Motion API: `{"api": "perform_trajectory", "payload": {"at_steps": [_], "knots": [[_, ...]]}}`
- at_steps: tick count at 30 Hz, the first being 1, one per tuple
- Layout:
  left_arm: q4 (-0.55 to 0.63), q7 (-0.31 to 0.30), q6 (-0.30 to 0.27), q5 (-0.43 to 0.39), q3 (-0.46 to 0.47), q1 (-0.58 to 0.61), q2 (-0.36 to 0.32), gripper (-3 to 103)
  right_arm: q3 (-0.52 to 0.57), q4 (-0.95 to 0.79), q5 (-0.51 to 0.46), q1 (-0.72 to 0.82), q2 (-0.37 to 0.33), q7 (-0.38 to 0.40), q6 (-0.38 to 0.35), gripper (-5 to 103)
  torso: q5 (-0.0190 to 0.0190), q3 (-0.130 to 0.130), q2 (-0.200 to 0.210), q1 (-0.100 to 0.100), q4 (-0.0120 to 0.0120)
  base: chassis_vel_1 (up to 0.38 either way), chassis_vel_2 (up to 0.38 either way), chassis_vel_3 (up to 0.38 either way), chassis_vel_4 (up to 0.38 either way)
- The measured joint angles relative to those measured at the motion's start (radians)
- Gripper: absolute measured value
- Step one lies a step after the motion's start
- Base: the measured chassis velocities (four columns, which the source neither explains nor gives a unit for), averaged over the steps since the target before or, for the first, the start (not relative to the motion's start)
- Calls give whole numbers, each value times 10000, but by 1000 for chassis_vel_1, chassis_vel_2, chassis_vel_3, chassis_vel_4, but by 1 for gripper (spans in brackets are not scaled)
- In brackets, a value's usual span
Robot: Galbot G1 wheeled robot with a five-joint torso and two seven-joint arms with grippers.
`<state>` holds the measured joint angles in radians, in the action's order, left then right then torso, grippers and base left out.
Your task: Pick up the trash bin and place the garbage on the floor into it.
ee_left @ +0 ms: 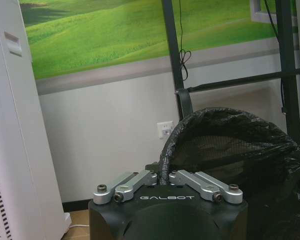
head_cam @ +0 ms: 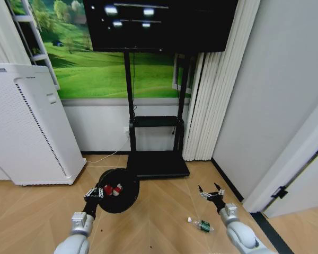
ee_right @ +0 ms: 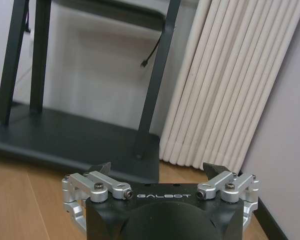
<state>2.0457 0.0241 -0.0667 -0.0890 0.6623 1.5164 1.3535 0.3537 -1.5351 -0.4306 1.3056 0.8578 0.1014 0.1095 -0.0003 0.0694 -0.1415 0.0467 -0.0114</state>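
The left tool point(head_cam: 94, 192) is clamped narrow on the near rim of the trash bin point(head_cam: 124, 198), which hangs above the floor point(head_cam: 159, 222) with its mouth turned toward the head camera; the left wrist view shows the fingers point(ee_left: 140, 181) pinched together at the rim of the trash bin point(ee_left: 230, 150), its black liner bunched over the edge. Inside the bin lie a red-and-white wrapper point(head_cam: 108, 190) and a red wrapper point(head_cam: 118, 188), touching each other. The right tool point(head_cam: 212, 192) hovers with its jaws spread wide and nothing between them, confirmed in the right wrist view point(ee_right: 160, 172). The small clear bottle point(head_cam: 200, 224) lies on its side on the floor, just beside the right arm and well apart from the bin. Open floor separates bin and bottle. The black TV stand base point(head_cam: 158, 165) sits just behind the bin; the white appliance point(head_cam: 26, 127) bounds the left side, and the wall skirting point(head_cam: 230, 185) bounds the right
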Motion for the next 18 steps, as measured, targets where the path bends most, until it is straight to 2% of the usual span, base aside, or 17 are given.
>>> {"api": "perform_trajectory", "payload": {"at_steps": [2, 6, 12, 14, 18], "knots": [[-103, 26, -22, -52, -132, -52, -131, 5, -264, 272, -22, 78, -521, -49, -51, 100, 5, 0, 0, 0, -3, 0, 0, 0, 0], [-195, 39, -19, -93, -191, -68, -167, 5, -650, 661, -74, 68, -1006, -144, -133, 100, 1, 0, 0, 0, -4, -13, -12, 6, 0], [-211, 43, 26, -122, -184, -30, -164, 5, -1040, 858, -163, -54, -1241, -263, -238, 100, 6, 0, 0, 0, -4, 0, 0, 0, 0], [-212, 51, 52, -198, -154, -39, -167, 5, -1571, 1011, -243, -270, -1380, -322, -344, 100, 0, 0, 0, 0, 3, 0, 0, 0, 0], [-221, 50, 52, -236, -142, -81, -176, 5, -1920, 1159, -249, -438, -1388, -327, -376, 100, 6, 0, 0, 0, 2, 0, 0, 0, 0]]}}
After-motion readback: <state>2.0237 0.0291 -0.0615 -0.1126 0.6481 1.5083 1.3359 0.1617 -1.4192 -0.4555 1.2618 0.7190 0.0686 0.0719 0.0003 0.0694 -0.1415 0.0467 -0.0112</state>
